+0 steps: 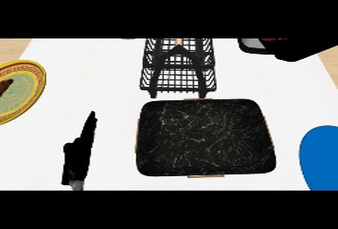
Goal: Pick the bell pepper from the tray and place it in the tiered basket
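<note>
The black marbled tray [204, 138] lies in the middle of the counter with nothing on it. Just behind it stands the black wire tiered basket [178, 67], and I see no pepper in it. My right hand [297, 50] is at the far top right, to the right of the basket, fingers curled. A small red-brown sliver in its grasp looks like the bell pepper [272, 40], which is mostly hidden. Left of the tray, my left hand [80, 147] is seen edge-on with straight fingers, holding nothing.
A yellow-rimmed green plate [16, 91] with a brown item on it sits at the left edge. A blue rounded object [323, 156] cuts in at the lower right. White counter stretches between the plate and the tray.
</note>
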`<control>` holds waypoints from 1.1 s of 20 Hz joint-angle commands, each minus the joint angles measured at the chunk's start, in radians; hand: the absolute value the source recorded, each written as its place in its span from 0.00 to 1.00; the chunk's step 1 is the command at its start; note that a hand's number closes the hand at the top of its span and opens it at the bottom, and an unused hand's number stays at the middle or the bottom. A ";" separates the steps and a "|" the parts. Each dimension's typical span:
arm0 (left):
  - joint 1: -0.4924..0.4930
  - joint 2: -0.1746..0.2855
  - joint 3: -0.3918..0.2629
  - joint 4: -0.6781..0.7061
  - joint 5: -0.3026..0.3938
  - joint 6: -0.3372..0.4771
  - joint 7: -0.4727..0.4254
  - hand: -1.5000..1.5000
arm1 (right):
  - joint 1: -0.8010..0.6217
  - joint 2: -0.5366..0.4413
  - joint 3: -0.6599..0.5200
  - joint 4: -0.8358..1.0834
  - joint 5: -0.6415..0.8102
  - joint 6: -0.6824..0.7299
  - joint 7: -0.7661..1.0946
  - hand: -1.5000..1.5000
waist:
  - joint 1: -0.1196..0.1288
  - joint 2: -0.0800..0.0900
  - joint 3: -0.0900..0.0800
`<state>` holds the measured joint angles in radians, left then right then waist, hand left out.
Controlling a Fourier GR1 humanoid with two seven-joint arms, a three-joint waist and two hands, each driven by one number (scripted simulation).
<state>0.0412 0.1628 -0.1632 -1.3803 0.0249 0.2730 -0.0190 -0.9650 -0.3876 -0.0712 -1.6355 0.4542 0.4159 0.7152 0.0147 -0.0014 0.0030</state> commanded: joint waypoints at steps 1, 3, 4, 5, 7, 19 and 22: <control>-0.004 -0.027 -0.015 0.029 -0.018 0.014 0.038 0.50 | -0.098 0.046 0.045 0.182 0.077 -0.077 -0.053 1.00 | 0.006 0.006 -0.004; 0.004 0.011 0.007 0.010 -0.005 -0.021 0.051 0.50 | -0.121 0.060 0.044 0.251 0.092 -0.105 -0.091 1.00 | 0.004 0.005 -0.004; -0.005 -0.016 -0.002 0.005 -0.005 -0.012 0.043 0.50 | -0.132 0.060 0.037 0.301 0.091 -0.109 -0.126 1.00 | 0.003 0.005 -0.004; 0.070 -0.013 -0.023 -0.029 -0.016 -0.008 0.029 0.50 | -0.168 0.024 0.002 0.339 0.048 -0.055 -0.140 1.00 | 0.008 0.004 -0.003; 0.072 -0.014 -0.021 -0.034 -0.017 -0.011 0.028 0.50 | -0.159 0.069 0.040 0.403 0.089 -0.117 -0.206 1.00 | 0.012 0.006 -0.003; 0.095 -0.003 -0.009 -0.051 -0.013 -0.053 0.011 0.50 | -0.281 0.175 0.086 0.842 0.256 -0.327 -0.353 1.00 | 0.028 0.012 -0.004; 0.066 -0.031 -0.012 -0.037 -0.036 -0.023 0.021 0.50 | -0.257 0.221 0.084 0.905 0.264 -0.382 -0.392 1.00 | 0.014 0.010 -0.003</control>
<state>0.0756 0.1514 -0.1587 -1.4317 -0.0054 0.2524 0.0074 -1.2078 -0.1914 0.0278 -0.8594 0.6969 0.1000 0.3809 0.0275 0.0045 0.0023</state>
